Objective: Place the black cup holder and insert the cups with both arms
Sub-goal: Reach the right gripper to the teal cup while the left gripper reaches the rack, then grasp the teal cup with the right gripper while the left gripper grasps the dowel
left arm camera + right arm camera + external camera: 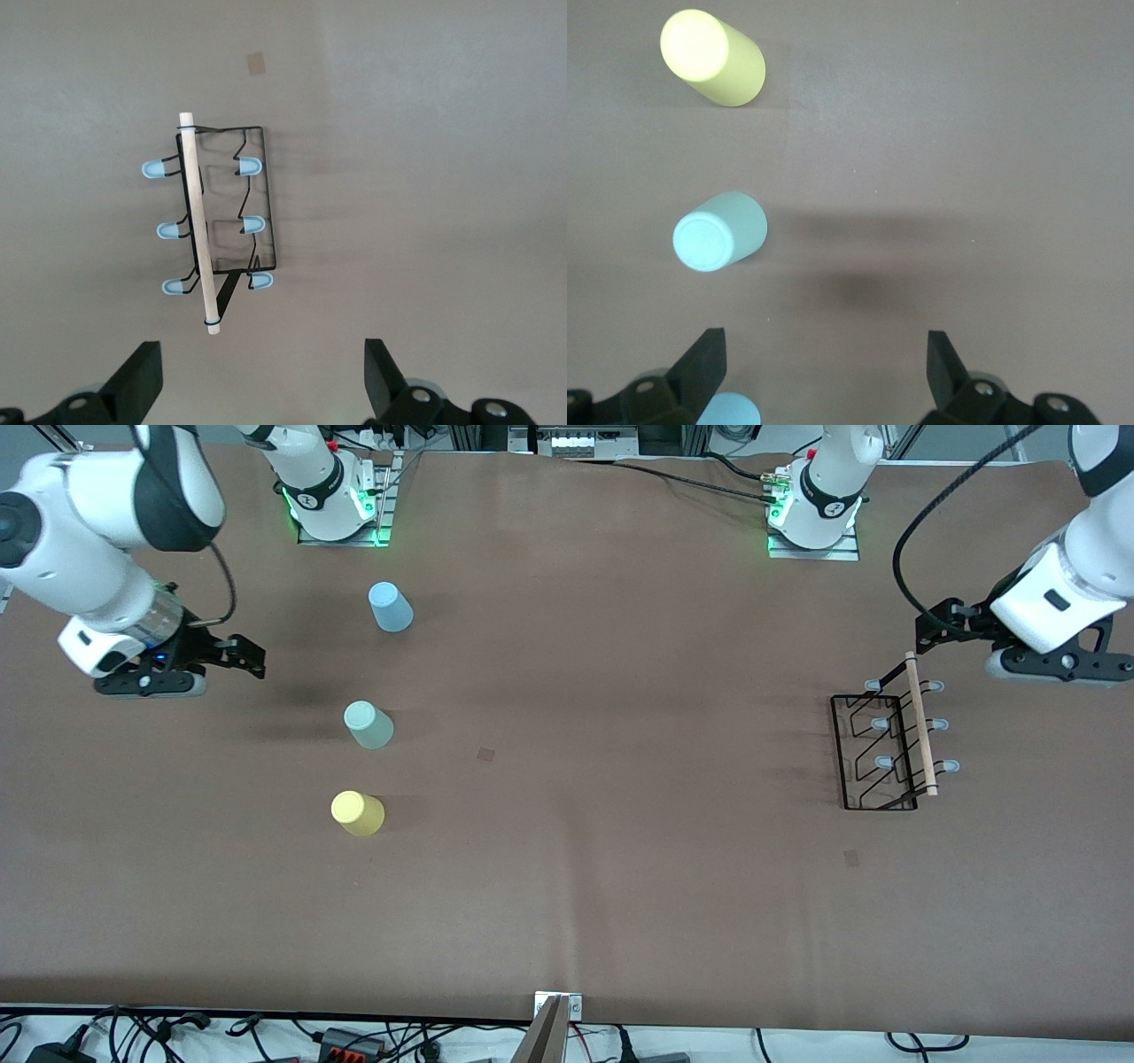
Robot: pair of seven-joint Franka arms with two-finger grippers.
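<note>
Right gripper [252,657], black two-finger, jaws wide and empty, hangs over bare table toward the right arm's end from the three upside-down plastic tumblers: pale blue [390,607], mint green [368,724], yellow [358,813]. Thin black wire cup holder [877,751] with wooden rod [920,722] stands well apart from the tumblers, toward the left arm's end; left gripper [926,624] hovers by its rod end, jaws wide, holding nothing. Nothing started; next probably descend and pinch the rod.

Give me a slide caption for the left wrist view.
Open left gripper hovers above the table beside the black cup holder, its six capped prongs empty.
</note>
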